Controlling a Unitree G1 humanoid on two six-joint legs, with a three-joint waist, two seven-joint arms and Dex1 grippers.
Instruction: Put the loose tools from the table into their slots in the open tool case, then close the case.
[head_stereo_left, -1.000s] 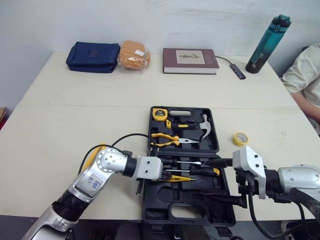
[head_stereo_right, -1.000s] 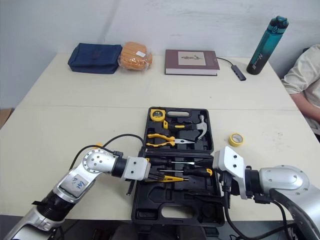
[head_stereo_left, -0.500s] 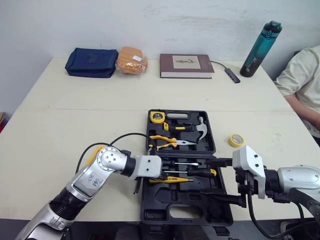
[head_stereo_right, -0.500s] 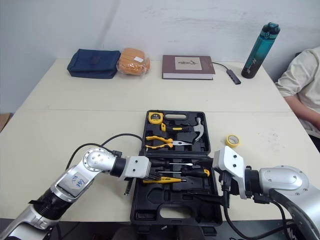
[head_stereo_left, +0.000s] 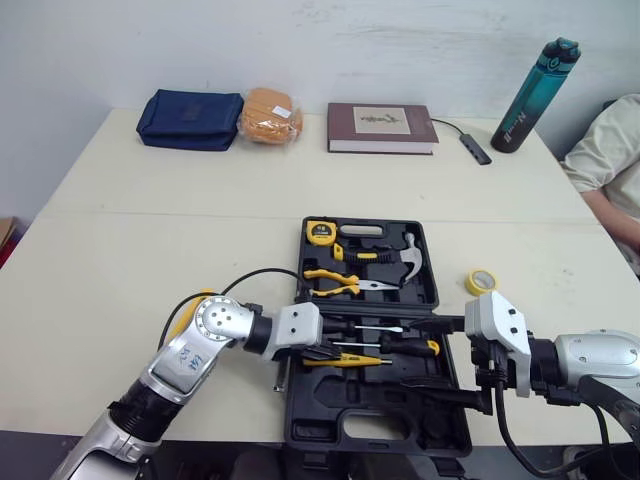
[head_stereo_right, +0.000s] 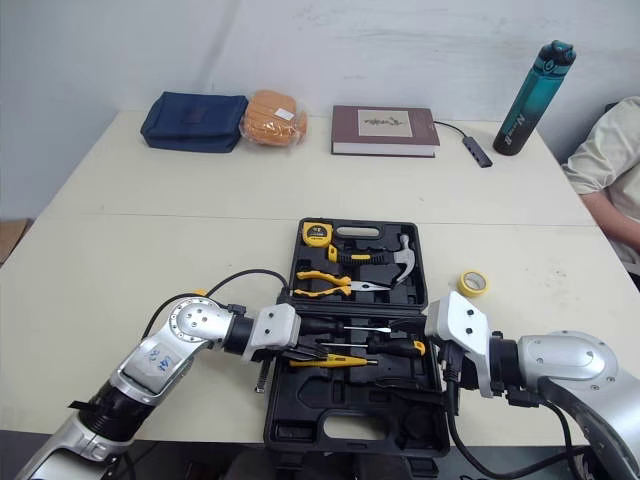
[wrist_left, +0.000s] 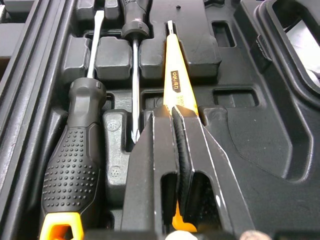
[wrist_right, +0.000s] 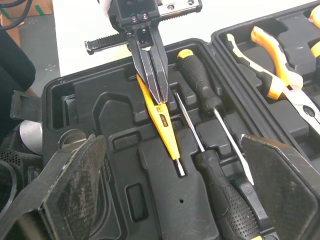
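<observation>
My left jaws still clenched on yellow screwdriver (head_stereo_left: 356, 360), unmoved in tool case (head_stereo_left: 300, 420), long axis 9-to-3, tip toward 3 o'clock, right jaws released.

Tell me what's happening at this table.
The robot's left jaws are shut on a yellow screwdriver, holding it down in the near half of the open tool case beside two black-handled screwdrivers. The right jaws stand open over the case's right side. A roll of yellow tape lies on the table beside the case.
</observation>
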